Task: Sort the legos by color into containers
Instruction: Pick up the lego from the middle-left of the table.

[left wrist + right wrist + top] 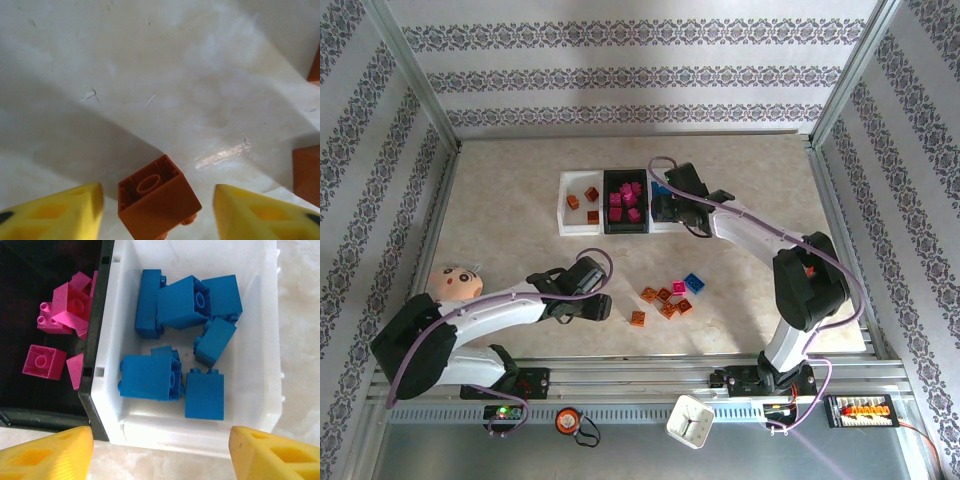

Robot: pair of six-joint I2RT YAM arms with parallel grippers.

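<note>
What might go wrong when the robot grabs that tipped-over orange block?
The orange brick lies tipped between the left arm's open jaws, hollow side showing, so as they close it may twist or pop out instead of being pinched. A neighbouring orange brick sits close on the right and might get knocked.
</note>
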